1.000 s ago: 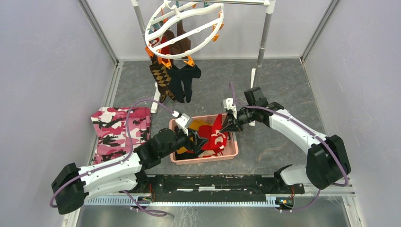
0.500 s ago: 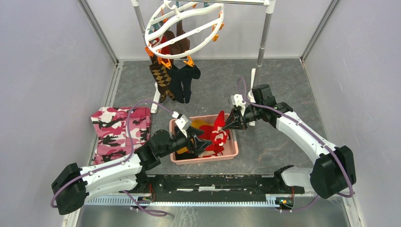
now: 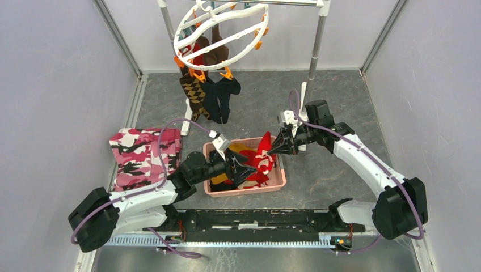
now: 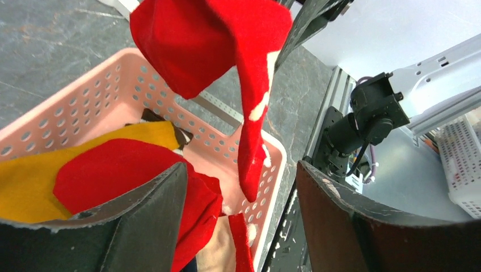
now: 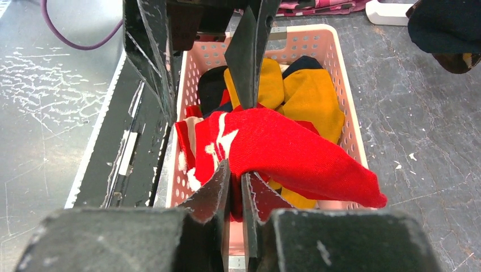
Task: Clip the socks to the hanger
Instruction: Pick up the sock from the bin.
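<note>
right gripper (image 5: 235, 180): you are pinching a red sock (image 5: 295, 153), jaws nearly together on its white-patterned end, and holding it above the pink basket (image 3: 244, 191). left gripper (image 3: 248, 168): jaws are standing apart, the sock's tail is dangling between them, seemingly not touching. other socks (image 5: 309, 93) are lying in the basket. the hanger (image 3: 180, 35) is hanging well beyond.

No writing, label, brand name, number or sign can be read in any of the views. The only marks that stand out are white patches on the red sock (image 5: 295, 153), and these are shapes in its pattern, not letters or figures.
</note>
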Motion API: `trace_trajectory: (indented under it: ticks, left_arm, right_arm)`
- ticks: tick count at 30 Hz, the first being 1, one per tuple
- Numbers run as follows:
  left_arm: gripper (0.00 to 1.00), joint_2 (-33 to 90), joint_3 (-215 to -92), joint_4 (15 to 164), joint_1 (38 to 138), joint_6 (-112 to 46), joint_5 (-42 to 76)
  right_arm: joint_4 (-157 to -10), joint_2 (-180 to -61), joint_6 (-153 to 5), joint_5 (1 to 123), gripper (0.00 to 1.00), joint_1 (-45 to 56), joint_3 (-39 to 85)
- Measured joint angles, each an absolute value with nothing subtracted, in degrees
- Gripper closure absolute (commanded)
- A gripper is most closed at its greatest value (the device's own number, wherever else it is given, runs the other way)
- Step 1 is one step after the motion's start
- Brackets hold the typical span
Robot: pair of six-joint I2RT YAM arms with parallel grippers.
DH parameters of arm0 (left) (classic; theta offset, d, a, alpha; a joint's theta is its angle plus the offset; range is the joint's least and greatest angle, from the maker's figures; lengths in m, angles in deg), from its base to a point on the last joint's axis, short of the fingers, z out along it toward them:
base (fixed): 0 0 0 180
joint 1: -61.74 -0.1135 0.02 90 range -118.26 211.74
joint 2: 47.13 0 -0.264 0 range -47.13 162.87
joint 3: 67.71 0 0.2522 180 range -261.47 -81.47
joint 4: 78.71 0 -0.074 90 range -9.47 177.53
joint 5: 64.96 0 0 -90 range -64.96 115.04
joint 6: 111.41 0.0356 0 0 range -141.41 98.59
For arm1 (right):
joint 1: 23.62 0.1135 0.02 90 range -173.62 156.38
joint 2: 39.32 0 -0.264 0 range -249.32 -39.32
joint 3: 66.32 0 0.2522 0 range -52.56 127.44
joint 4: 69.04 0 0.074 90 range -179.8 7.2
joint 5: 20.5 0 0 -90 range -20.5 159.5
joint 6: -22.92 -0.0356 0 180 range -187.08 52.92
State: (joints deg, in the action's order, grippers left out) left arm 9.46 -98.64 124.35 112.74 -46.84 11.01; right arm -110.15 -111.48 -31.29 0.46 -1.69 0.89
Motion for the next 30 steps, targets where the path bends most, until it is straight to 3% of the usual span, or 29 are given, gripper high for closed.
trace_trajectory:
  ticks: [3, 7, 12, 13, 19, 27, 30]
  left_arm:
    - [0.29, 11.87, -98.64, 125.44, 111.86, -48.06, 9.0]
    - [0.42, 14.84, -98.64, 128.28, 111.58, -50.14, 6.14]
    - [0.93, 19.43, -99.64, 131.87, 111.58, -52.67, 2.21]
    - [0.97, 20.46, -100.08, 132.48, 111.58, -53.15, 1.53]
    - [0.98, 23.19, -101.24, 135.72, 110.2, -57.59, -0.96]
    - [0.98, 21.18, -99.95, 142.36, 102.86, -72.52, -0.64]
    - [0.98, 21.0, -100.03, 143.85, 101.02, -79.01, -0.61]
  right_arm:
    - [-109.8, -111.48, -31.75, 0.35, 0.87, -1.91, 0.89]
    - [-109.37, -111.48, -32.16, 0.05, 0.87, -2.04, 0.89]
    - [-109.28, -111.48, -32.34, 0.03, 0.86, -2.04, 0.89]
    - [-109.21, -111.48, -32.34, 0.03, 0.85, -2.04, 0.89]
    - [-109.08, -111.48, -31.97, 0.66, 0.51, -2.1, 0.89]
    - [-114.92, -111.65, -26.48, 7.79, 0.24, -4.03, 7.05]
    - [-117.28, -110.6, -22.2, 10.47, 0.03, -4.46, 9.81]
